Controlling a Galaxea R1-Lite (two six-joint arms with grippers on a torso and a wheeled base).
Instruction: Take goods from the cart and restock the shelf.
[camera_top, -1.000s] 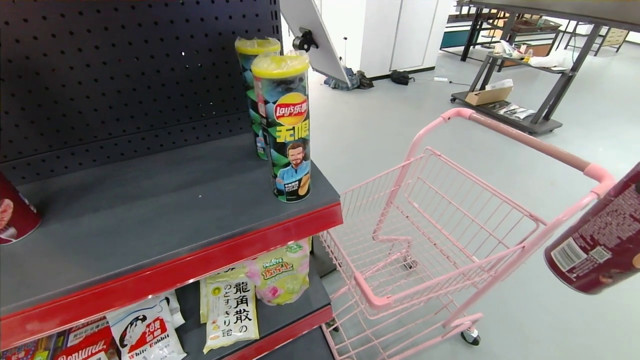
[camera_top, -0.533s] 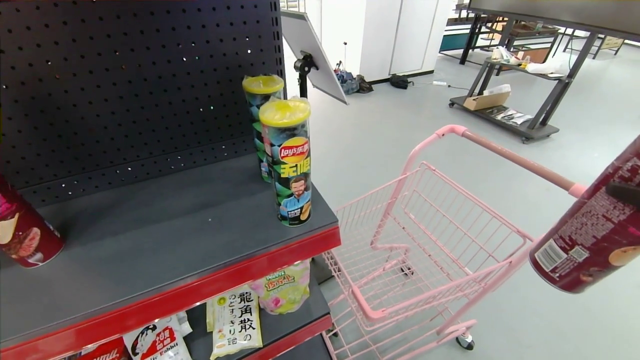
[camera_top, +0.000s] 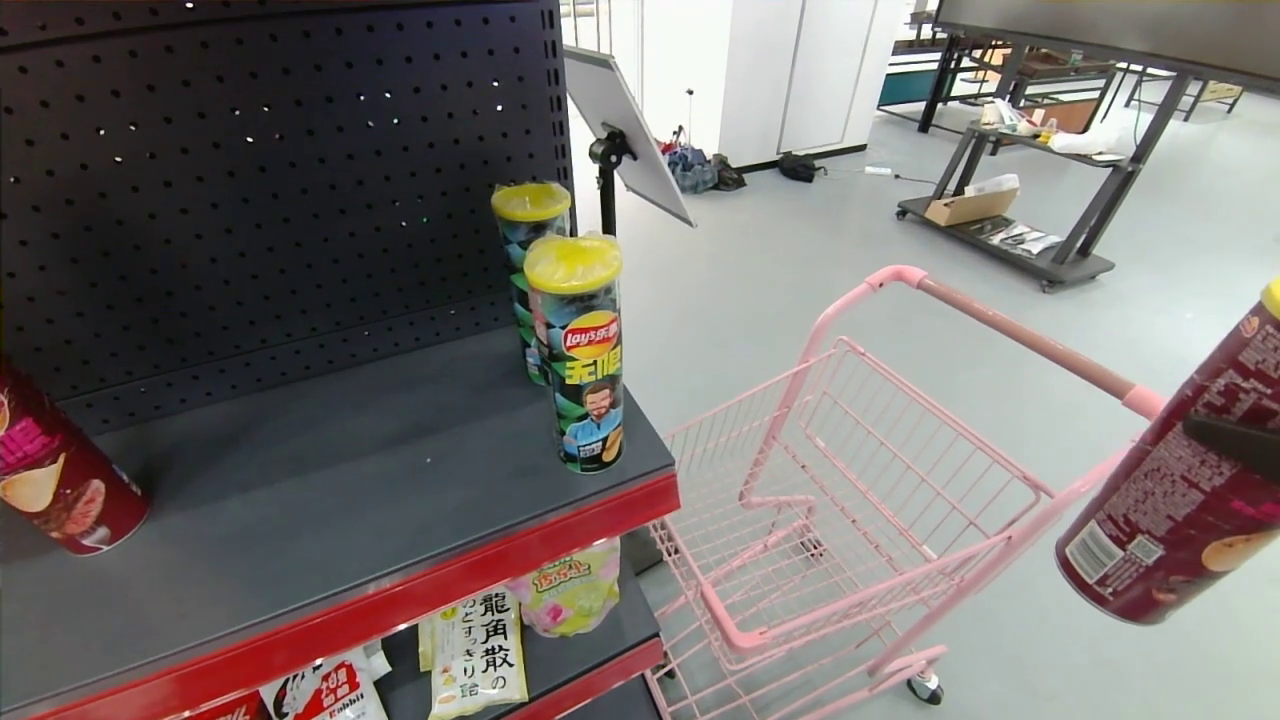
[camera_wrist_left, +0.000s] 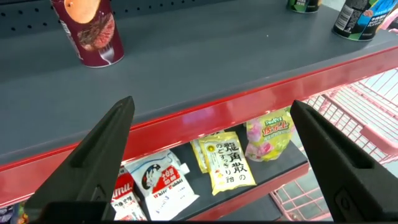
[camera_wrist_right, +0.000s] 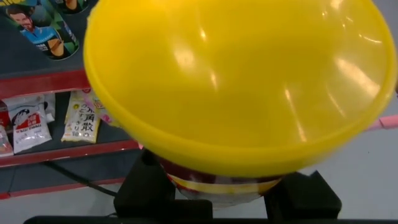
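My right gripper (camera_top: 1235, 440) is shut on a dark red chips can (camera_top: 1170, 500), held tilted above the pink cart's (camera_top: 860, 480) right side. In the right wrist view the can's yellow lid (camera_wrist_right: 236, 81) sits above the fingers (camera_wrist_right: 146, 186). Two green chips cans with yellow lids (camera_top: 585, 360) stand at the right end of the grey shelf (camera_top: 330, 480). Another dark red can (camera_top: 55, 480) stands at its left. My left gripper (camera_wrist_left: 211, 106) is open with nothing in it, just in front of the shelf's red edge (camera_wrist_left: 205, 115), below the red can (camera_wrist_left: 87, 31).
A black pegboard (camera_top: 260, 180) backs the shelf. Snack bags (camera_top: 480, 640) lie on the lower shelf. The cart stands close to the shelf's right end. A board on a stand (camera_top: 625, 130) and a black rack (camera_top: 1030, 200) stand farther back on the open floor.
The whole head picture has shifted downward and shows more of the shelf's left, so the camera has moved. The held red can stays at the right edge, turned slightly more upright.
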